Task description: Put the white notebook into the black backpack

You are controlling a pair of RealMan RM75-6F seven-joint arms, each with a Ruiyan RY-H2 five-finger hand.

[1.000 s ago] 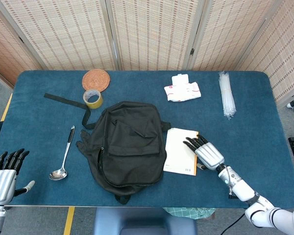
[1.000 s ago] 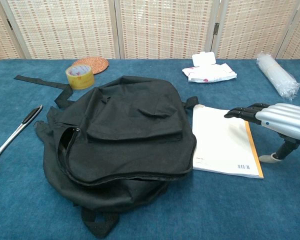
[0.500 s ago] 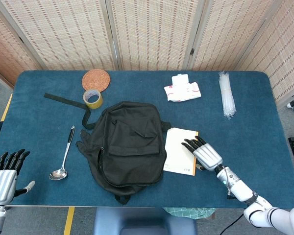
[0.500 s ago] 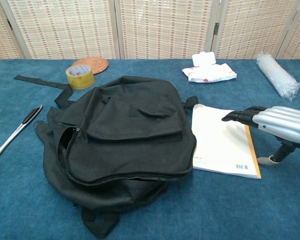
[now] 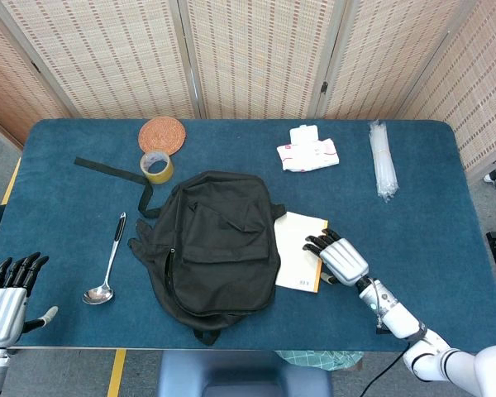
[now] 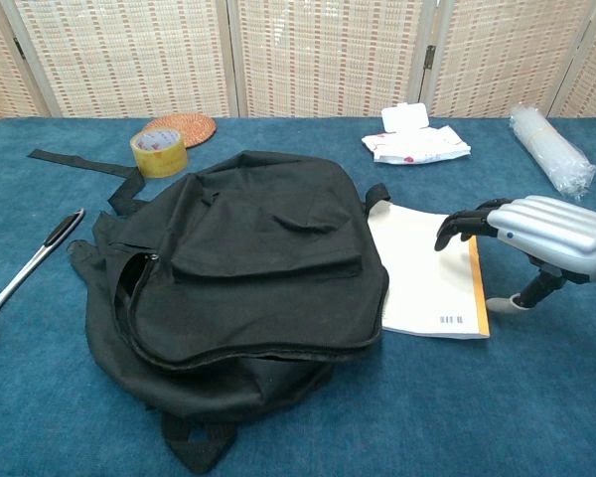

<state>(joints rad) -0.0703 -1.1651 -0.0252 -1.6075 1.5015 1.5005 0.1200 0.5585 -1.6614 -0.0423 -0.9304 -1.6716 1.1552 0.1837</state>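
My right hand (image 6: 546, 234) is down on the notebook's (image 5: 296, 251) orange spine edge, fingers (image 6: 462, 223) curled over the cover with tips pressing on the white face, thumb low at the table side of the spine; I can't tell if the thumb is actually under the edge, so call it a press, not a confirmed grip. Change over the last second: the notebook slid away from my palm toward the backpack (image 5: 212, 244), and its far edge from my fingertips now sits tucked under the bag's side, where before there was a strip of cover clear of it. Hand moved with it. My read: that's a push, useful for closing distance but not for insertion, because the zip opening (image 6: 139, 298) runs along the bag's opposite side, well beyond my fingertips, and looks only partly open. Next I likely need a real pinch on the spine and a lift. Left hand (image 5: 6, 302) is idle at the near table edge, fingers straight and apart, holding nothing, well apart from the ladle (image 5: 107, 263).
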